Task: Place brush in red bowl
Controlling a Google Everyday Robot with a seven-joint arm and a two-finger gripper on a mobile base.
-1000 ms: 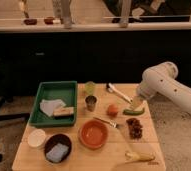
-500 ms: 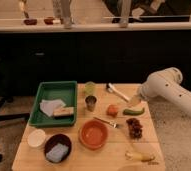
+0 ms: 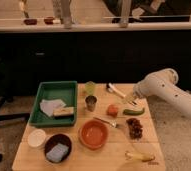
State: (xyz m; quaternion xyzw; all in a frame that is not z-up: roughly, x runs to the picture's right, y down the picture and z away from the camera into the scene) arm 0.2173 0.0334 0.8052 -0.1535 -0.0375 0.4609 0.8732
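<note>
Clutter covers the wooden table (image 3: 24,159), and much of it reads only as blurred shapes. The brush (image 3: 117,92) lies flat near the far edge, slanting from its dark head at the back towards the white arm (image 3: 161,87), which reaches in from the right. The gripper (image 3: 131,102) hangs well above the table at the arm's end, appearing just beside the near end of the brush handle. Its jaws stand wide apart with nothing in them, though their outline merges with the arm's end, and whether they touch the handle cannot be told. The red bowl (image 3: 94,134) sits well apart from the brush, near the front of the table, with nothing in it. A thin fork (image 3: 106,121) lies just behind its rim. The green tray (image 3: 54,91) at the left holds a pale cloth (image 3: 50,105) and a tan block (image 3: 64,112). The arm's far end is cut off by the right edge.
</note>
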